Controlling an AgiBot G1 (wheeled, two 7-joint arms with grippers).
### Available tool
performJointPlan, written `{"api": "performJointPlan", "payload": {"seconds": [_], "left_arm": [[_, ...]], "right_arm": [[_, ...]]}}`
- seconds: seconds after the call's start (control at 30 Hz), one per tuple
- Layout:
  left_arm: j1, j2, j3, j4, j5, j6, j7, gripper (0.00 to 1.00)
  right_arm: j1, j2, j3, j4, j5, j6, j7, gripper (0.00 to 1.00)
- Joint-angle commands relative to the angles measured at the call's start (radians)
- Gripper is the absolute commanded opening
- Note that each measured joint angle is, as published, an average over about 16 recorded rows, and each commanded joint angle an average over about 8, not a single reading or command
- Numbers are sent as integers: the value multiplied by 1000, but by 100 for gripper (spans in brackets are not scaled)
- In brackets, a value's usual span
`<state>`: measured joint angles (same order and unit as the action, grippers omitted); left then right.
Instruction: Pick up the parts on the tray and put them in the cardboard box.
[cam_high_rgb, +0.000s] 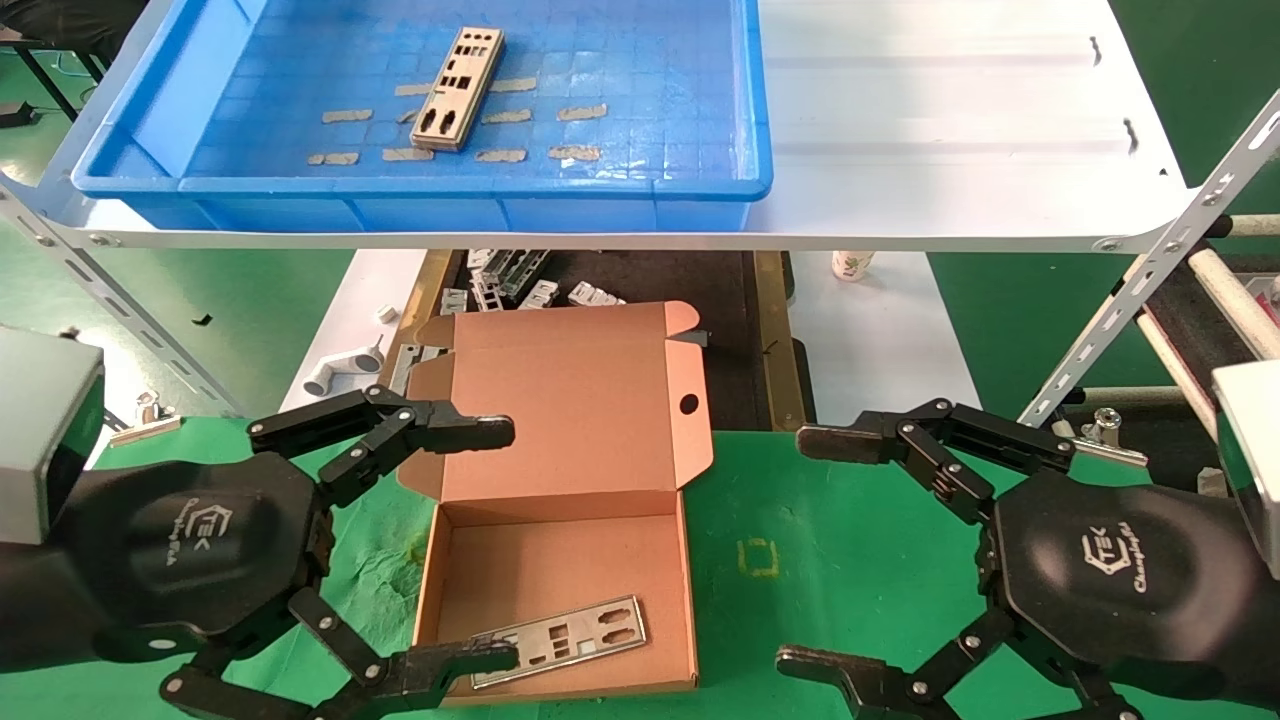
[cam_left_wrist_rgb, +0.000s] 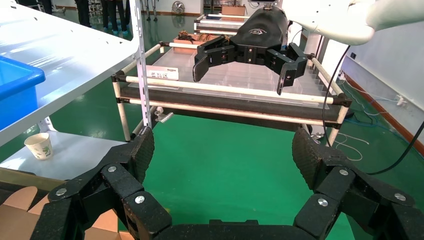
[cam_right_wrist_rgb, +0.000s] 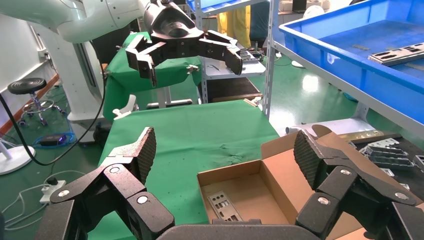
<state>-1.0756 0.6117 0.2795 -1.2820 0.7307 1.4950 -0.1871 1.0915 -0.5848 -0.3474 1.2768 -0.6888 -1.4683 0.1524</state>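
One silver punched part (cam_high_rgb: 458, 88) lies on the grid floor of the blue tray (cam_high_rgb: 450, 190) up on the white shelf, among tan tape strips. Below it, the open cardboard box (cam_high_rgb: 560, 560) rests on the green cloth with its lid folded back. Another part (cam_high_rgb: 560, 640) lies flat in the box at its near edge. My left gripper (cam_high_rgb: 500, 545) is open, its fingers spanning the box's left side. My right gripper (cam_high_rgb: 800, 550) hangs open over the green cloth to the right of the box. From the right wrist, the box (cam_right_wrist_rgb: 250, 195) and its part (cam_right_wrist_rgb: 225, 206) show between the fingers.
The white shelf board (cam_high_rgb: 950, 130) overhangs the far work area, carried by slanted metal struts (cam_high_rgb: 1150, 300). Under it lie several small grey brackets (cam_high_rgb: 520, 280), a white pipe piece (cam_high_rgb: 340, 370) and a paper cup (cam_high_rgb: 852, 265). A metal clip (cam_high_rgb: 1110, 430) sits at the right.
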Motion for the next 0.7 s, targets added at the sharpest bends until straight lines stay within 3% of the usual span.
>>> {"api": "performJointPlan", "payload": {"seconds": [0.03,0.2,0.23,0.3,0.5,0.7], "left_arm": [[0,0,0,0,0,0,0,100],[-2,-1,-2,0,-1,-7,-3,100],[-3,0,-4,1,0,-14,-5,100],[-10,4,-7,3,3,-36,-10,100],[-72,49,-9,32,49,-167,-31,100],[-209,140,27,134,171,-317,-36,100]], "right_arm": [[0,0,0,0,0,0,0,82],[0,0,0,0,0,0,0,20],[0,0,0,0,0,0,0,11],[0,0,0,0,0,0,0,0],[0,0,0,-1,0,0,0,0],[0,0,0,-1,0,0,0,0]]}}
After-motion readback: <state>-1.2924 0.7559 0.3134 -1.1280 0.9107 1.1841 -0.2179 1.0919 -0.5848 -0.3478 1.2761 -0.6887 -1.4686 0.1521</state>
